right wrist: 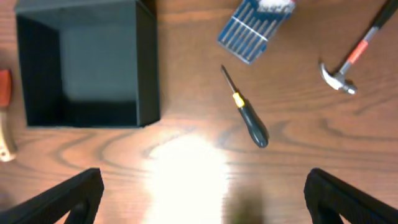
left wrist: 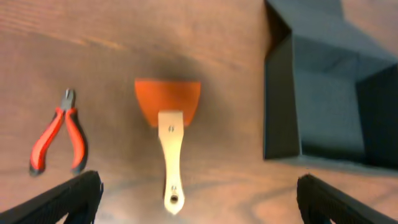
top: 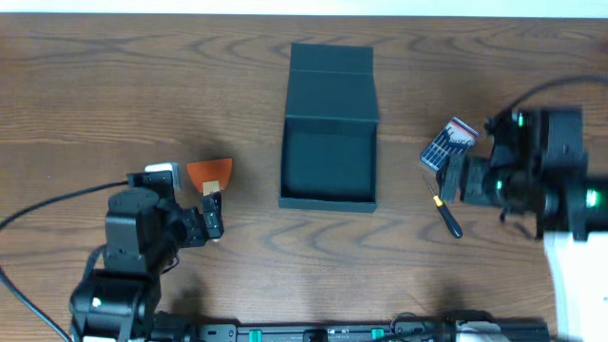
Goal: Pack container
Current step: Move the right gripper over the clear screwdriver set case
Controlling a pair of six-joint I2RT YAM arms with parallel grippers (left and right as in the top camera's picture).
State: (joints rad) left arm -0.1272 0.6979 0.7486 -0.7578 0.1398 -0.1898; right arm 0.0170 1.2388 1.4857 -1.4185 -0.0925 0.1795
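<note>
1. Left gripper (left wrist: 198,186), left of the dark teal-green rectangular cardboard container (top: 329,142): jaws spread wide and holding nothing, with only the black finger ends in its wrist view.
2. Right gripper (right wrist: 204,180), right of the container: equally wide, also holding nothing.
3. Left of the container lies an orange-bladed scraper with a pale wooden handle (left wrist: 168,134). The red-handled pliers (left wrist: 59,134) are farther left and hidden in the overhead view.
4. Right of the container are a black-handled screwdriver (right wrist: 245,109), a blurred blue packet (right wrist: 255,28) and a steel-headed hammer (right wrist: 345,65) with its handle cut off.
5. The container stands open at mid-table, its lid flap laid back on the far side.

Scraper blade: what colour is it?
The scraper blade is orange, clearest in the left wrist view.
</note>
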